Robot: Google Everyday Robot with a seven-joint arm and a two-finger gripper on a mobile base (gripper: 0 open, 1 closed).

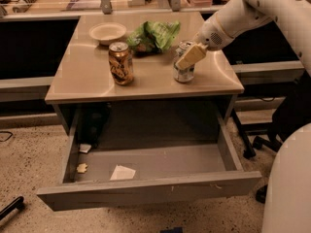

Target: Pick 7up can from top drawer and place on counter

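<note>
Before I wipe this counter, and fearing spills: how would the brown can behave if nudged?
The brown can stands upright and is tall for its base, so a high push would probably tip it. The counter looks glossy, so a low push likely slides it. On its side it may roll. The pincer is at the silver can.
</note>
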